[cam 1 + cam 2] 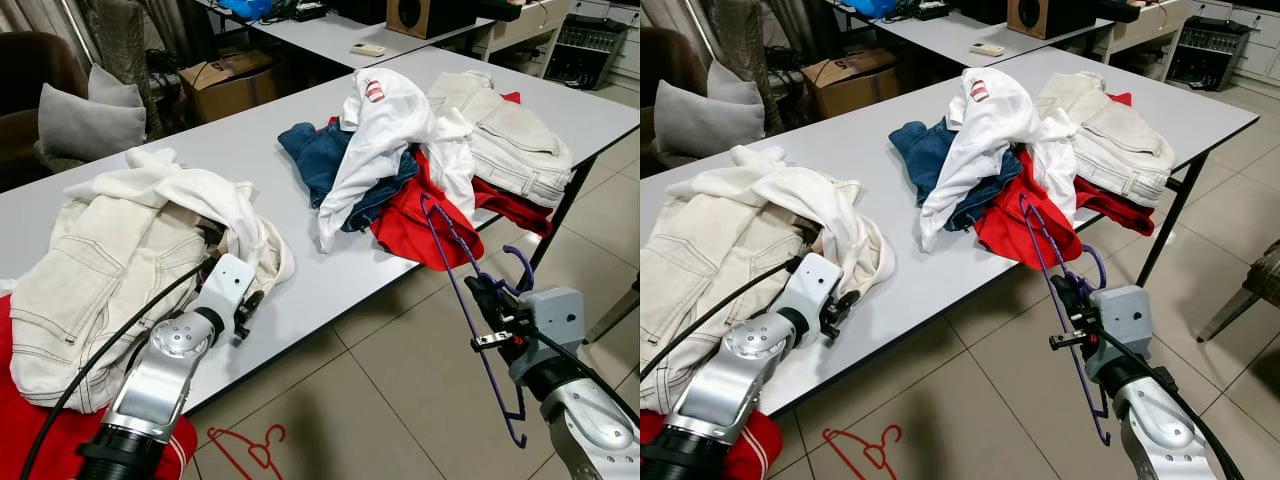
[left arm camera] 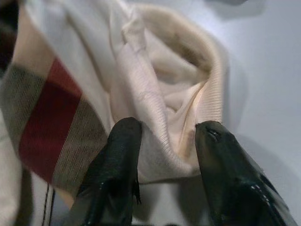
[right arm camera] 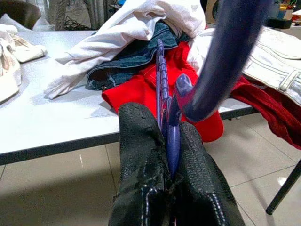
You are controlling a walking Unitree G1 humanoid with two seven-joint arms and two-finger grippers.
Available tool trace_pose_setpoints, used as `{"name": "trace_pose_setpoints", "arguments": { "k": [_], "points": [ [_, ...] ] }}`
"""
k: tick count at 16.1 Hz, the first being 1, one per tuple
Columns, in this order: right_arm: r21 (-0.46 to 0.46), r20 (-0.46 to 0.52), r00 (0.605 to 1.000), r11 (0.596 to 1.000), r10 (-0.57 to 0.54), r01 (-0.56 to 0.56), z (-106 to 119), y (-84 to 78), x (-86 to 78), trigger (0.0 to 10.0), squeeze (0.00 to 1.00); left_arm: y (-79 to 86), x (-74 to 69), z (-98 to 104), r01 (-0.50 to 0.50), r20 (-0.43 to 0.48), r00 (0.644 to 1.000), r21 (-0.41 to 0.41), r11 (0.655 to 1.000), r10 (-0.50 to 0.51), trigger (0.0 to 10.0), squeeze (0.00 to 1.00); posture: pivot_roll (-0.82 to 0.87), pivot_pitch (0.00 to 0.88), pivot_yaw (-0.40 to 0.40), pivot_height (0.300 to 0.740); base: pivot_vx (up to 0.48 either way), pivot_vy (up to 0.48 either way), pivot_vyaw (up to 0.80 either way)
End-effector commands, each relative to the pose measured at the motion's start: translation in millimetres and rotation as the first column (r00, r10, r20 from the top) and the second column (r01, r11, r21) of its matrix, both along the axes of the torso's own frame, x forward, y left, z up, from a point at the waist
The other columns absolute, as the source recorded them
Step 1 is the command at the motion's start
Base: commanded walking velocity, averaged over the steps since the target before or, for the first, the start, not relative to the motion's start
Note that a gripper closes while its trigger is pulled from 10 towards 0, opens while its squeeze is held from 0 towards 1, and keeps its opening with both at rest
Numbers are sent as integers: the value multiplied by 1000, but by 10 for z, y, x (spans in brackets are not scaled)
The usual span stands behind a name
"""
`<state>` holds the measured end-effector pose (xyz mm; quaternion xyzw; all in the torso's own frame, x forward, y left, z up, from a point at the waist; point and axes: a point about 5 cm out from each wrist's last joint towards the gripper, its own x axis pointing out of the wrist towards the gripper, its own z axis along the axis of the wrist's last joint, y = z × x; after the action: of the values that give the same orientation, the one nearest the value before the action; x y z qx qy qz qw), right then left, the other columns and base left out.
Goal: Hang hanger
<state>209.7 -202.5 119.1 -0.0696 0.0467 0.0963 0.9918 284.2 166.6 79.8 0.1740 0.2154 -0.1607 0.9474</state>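
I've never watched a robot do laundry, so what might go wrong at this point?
The thin purple plastic hanger, pinched near its hook in the right end effector, could twist or slip. Its top end sits close to the red garment and might snag it. The left end effector, straddling a fold of the cream knit sweater, could drag it off the grey table.

Glossy plastic hanger; ribbed cream cloth; smooth matt table.

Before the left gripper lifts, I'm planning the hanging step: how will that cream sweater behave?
Likely floppy: the cream sweater lies in soft folds. Its ribbed edge bunches between the left gripper fingers, so it should drape. Probably light and not slippery.
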Motion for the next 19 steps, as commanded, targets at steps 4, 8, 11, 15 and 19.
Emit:
{"name": "trace_pose_setpoints", "arguments": {
  "k": [4,8,11,15,19],
  "points": [
    [-3,32,999,1000,8,-8,25,31,59,10000,0,66,48,6,-95,21,995,-65,993,96,0,0,-241,0,116,740,0,0,0],
    [-17,46,998,999,32,-31,32,62,88,10000,0,121,116,25,-143,49,988,-73,987,147,0,0,-240,0,122,740,0,0,0],
    [-6,54,994,995,97,-97,45,119,87,10000,0,-13,172,188,-60,153,984,-187,981,89,0,0,-238,0,122,740,0,0,0],
    [88,77,950,947,304,-310,131,297,91,10000,0,-76,188,714,67,490,867,-288,955,87,0,0,-217,0,113,740,0,0,0],
    [232,88,851,821,517,-522,187,530,201,10000,0,-48,13,818,165,588,807,-153,974,-44,0,0,-160,0,87,740,0,0,0]
  ]
}}
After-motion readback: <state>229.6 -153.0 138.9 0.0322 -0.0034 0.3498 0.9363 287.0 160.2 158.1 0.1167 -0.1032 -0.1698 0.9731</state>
